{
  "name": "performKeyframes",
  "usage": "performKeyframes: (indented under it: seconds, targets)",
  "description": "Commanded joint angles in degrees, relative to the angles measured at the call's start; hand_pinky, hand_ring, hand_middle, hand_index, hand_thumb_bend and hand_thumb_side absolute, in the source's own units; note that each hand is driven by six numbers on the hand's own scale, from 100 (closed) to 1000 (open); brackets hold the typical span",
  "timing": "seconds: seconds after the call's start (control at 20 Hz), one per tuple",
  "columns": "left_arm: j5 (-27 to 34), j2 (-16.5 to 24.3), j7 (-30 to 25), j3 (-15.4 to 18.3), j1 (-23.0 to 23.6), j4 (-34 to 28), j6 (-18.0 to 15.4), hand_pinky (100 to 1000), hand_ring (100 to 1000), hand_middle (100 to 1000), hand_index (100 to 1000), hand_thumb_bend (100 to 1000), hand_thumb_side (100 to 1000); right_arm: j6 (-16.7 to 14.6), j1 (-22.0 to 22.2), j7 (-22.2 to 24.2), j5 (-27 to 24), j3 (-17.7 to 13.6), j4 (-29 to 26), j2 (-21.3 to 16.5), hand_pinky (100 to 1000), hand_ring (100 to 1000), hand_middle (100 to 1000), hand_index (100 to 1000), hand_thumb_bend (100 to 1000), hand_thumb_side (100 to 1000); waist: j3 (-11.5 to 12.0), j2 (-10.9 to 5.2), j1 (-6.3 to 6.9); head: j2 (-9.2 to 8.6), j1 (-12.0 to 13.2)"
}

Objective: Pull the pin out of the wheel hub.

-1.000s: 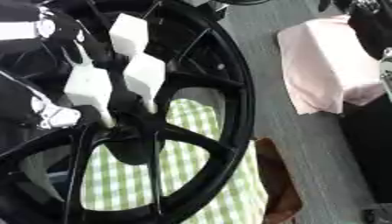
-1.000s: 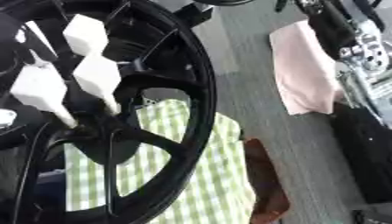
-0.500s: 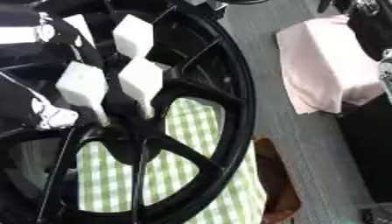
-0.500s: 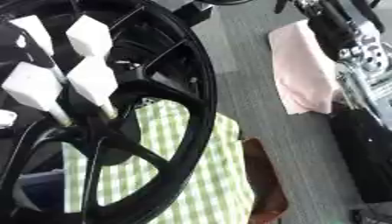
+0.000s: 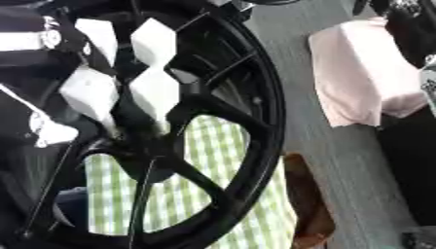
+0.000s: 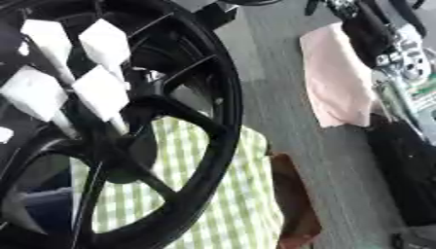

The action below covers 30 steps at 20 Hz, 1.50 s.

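A big black wheel hub (image 5: pixel 255 121) with spokes fills the left of both views, tilted over a green-and-white checked cloth (image 5: pixel 204 194). My left hand (image 5: pixel 89 95), black and silver, comes in from the upper left. Its fingers (image 6: pixel 102 90) lie fairly straight across the spokes. Four pins with white block heads stand around the hub's dark centre. Black and silver parts of my right arm (image 6: pixel 391 53) show at the upper right edge, away from the wheel.
A pale pink cloth bundle (image 5: pixel 357 78) lies on the grey floor right of the wheel. A brown object (image 5: pixel 306 204) sits under the cloth's lower right edge. Dark shapes line the right edge.
The wheel has turned a little. My left hand stays over the spokes by the hub centre, with its fingertips slightly further left on the wheel.
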Motion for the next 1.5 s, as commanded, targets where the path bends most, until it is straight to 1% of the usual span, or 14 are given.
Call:
performKeyframes:
  seconds: [0.05,0.25,0.45,0.65,0.75,0.8,0.85,0.9,1.05,1.25,1.3,1.5]
  targets:
    - [-0.1,1.8,-2.0,1.5,-0.5,-0.9,2.3,832,756,745,821,378,149,-0.1,-0.2,0.1,0.2,-0.4,-0.9,-1.2,943,941,389,628,100,722,0.1,-1.47,-0.1,-0.43,0.0]
    - [-0.3,2.0,-2.0,1.8,-0.3,-1.1,2.5,830,755,743,817,367,100,-0.1,-0.2,0.3,0.1,-0.3,-0.9,-1.2,943,941,389,629,100,722,0.0,-1.56,-0.15,-0.68,-0.1]
    - [-0.7,2.2,-1.9,2.0,-0.1,-0.9,2.6,828,754,742,816,353,100,-0.2,-0.2,0.4,0.2,-0.2,-0.9,-1.2,944,941,389,629,100,712,0.0,-1.61,-0.26,-0.98,-0.1]
    - [-1.1,2.3,-1.9,2.2,0.0,-0.8,2.4,824,750,737,808,355,100,-0.2,-0.2,0.5,0.1,-0.1,-0.9,-1.2,944,941,389,629,100,722,0.0,-1.55,-0.23,-1.06,-0.2]
    - [-1.3,2.2,-1.8,2.2,0.0,-0.6,2.0,814,737,720,781,362,100,-0.4,-0.3,0.7,0.1,-0.1,-0.9,-1.2,944,941,389,629,100,721,0.0,-1.5,-0.24,-1.2,-0.2]
    - [-1.4,2.2,-1.8,2.2,0.0,-0.4,1.7,813,735,718,781,365,100,-0.5,-0.3,0.7,0.1,-0.1,-0.9,-1.2,944,941,389,629,100,721,0.0,-1.48,-0.25,-1.3,-0.1]
    - [-1.7,2.2,-1.8,2.3,0.0,-0.2,1.3,812,735,718,781,334,100,-0.5,-0.3,0.8,0.1,0.0,-0.9,-1.1,944,941,389,629,100,715,0.0,-1.47,-0.26,-1.39,-0.1]
    - [-2.0,2.1,-1.6,2.4,0.1,0.0,1.0,812,734,716,781,366,100,-0.6,-0.2,0.8,0.2,0.0,-0.9,-1.1,944,941,389,629,100,722,-0.1,-1.44,-0.27,-1.49,-0.1]
    - [-2.2,1.9,-1.1,2.5,0.1,0.6,0.4,811,727,710,778,360,100,-0.6,-0.1,0.8,0.3,0.0,-0.9,-1.0,944,941,389,629,100,722,-0.1,-1.36,-0.3,-1.55,-0.2]
    - [-1.9,1.7,0.1,2.6,0.0,0.8,-0.2,794,689,668,755,327,100,-0.5,-0.2,0.9,0.3,0.1,-0.9,-0.9,945,941,389,629,100,724,-0.1,-1.23,-0.32,-1.67,-0.1]
    - [-1.7,1.7,0.4,2.6,0.0,0.8,-0.4,782,664,640,737,338,100,-0.5,-0.2,0.9,0.3,0.1,-0.9,-0.9,945,941,389,629,100,724,-0.1,-1.21,-0.33,-1.72,-0.1]
    - [-2.3,1.6,0.8,2.3,0.1,1.3,-1.7,770,660,635,731,374,100,-0.7,-0.2,1.1,0.2,0.2,-0.9,-0.8,945,940,388,629,100,722,-0.2,-1.08,-0.37,-1.93,0.0]
